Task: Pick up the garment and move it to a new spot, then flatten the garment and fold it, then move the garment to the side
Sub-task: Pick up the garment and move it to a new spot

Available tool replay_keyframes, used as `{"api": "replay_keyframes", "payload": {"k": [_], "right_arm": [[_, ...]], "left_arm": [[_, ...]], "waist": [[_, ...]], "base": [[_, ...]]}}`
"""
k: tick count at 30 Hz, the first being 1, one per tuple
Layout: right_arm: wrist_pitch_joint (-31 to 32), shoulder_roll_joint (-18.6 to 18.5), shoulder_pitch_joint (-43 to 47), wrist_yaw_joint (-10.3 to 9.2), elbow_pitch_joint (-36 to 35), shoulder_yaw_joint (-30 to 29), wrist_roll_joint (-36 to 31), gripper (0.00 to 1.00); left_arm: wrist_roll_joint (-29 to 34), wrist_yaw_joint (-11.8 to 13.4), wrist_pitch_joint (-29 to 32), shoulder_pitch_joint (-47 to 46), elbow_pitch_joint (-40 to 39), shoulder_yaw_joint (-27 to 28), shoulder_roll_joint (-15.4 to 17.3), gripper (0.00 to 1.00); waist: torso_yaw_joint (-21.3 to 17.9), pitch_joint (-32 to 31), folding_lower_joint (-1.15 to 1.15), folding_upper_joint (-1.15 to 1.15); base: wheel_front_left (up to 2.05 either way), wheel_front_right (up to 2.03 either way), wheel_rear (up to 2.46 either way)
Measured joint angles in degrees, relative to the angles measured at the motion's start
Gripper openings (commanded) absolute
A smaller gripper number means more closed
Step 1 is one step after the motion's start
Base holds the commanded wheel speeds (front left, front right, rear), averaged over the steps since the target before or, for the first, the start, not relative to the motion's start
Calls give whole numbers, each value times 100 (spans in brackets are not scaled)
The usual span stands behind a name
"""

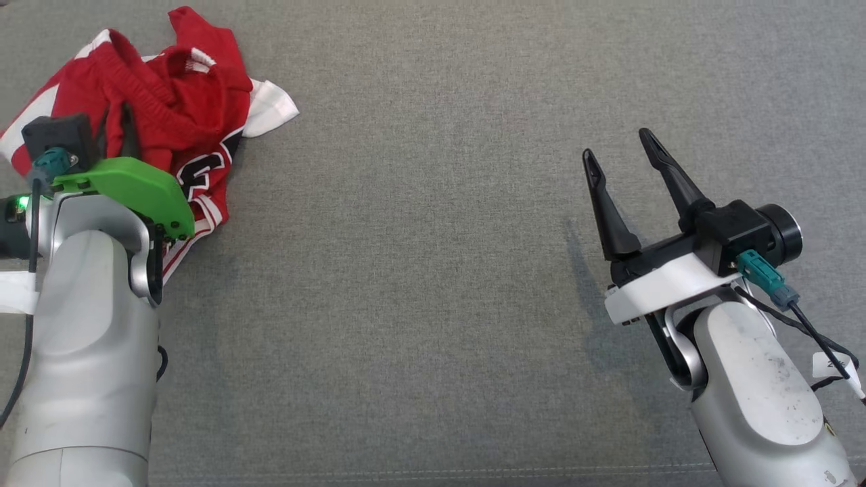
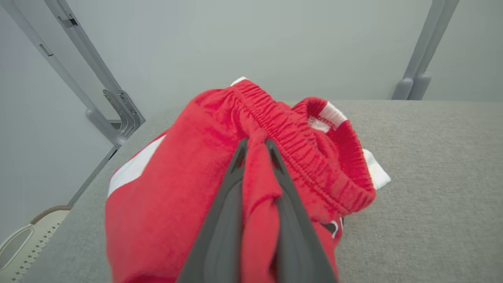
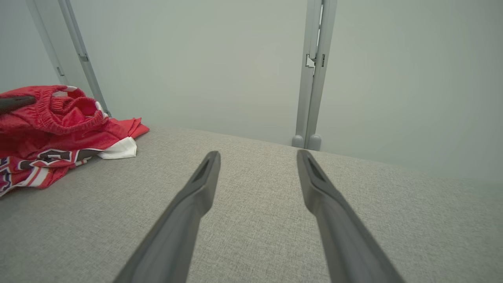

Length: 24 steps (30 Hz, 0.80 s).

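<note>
The fingers (image 2: pixel 224 208) of the left gripper (image 2: pixel 256 146) are pinched narrow on a fold of red cloth just below the elastic waistband (image 2: pixel 290 133), with the cloth bunched up between them. The garment (image 1: pixel 169 101) lies in a crumpled heap at the far left of the grey table (image 1: pixel 433 284). It is red with white trim and dark lettering, and most of it rests on the surface. The right gripper (image 1: pixel 617 143) hangs over bare table well apart from the heap, its 2 fingers spread wide and holding nothing.

From where I stand, this looks like step 1: the grasp is made, but the lift is not yet done. The next move calls for raising the left arm high enough that the loose parts clear the table, then carrying the heap toward the bare middle. The pinch takes only 1 fold, so a slow lift seems wise, lest the cloth slip out. The right gripper is free to help with flattening afterwards.
</note>
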Motion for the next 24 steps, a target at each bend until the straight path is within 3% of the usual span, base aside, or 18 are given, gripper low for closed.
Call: {"api": "replay_keyframes", "payload": {"k": [7, 17, 24], "right_arm": [[0, 40, 80, -5, 92, -20, 64, 100], [0, 111, 441, -108, 210, -76, 181, 100], [0, 147, 650, -151, 237, -64, 250, 100]], "left_arm": [[-96, -158, -599, 1, -385, -102, -143, 0], [-119, -622, -621, 1, -1072, -582, -369, 0], [-192, -758, -622, 110, -1382, -1195, -430, 0]], "waist": [[-7, -322, 0, 0], [-220, -847, 0, 0], [-574, -1103, 0, 0]], "base": [[0, 0, 0], [0, 0, 0], [0, 0, 0]]}}
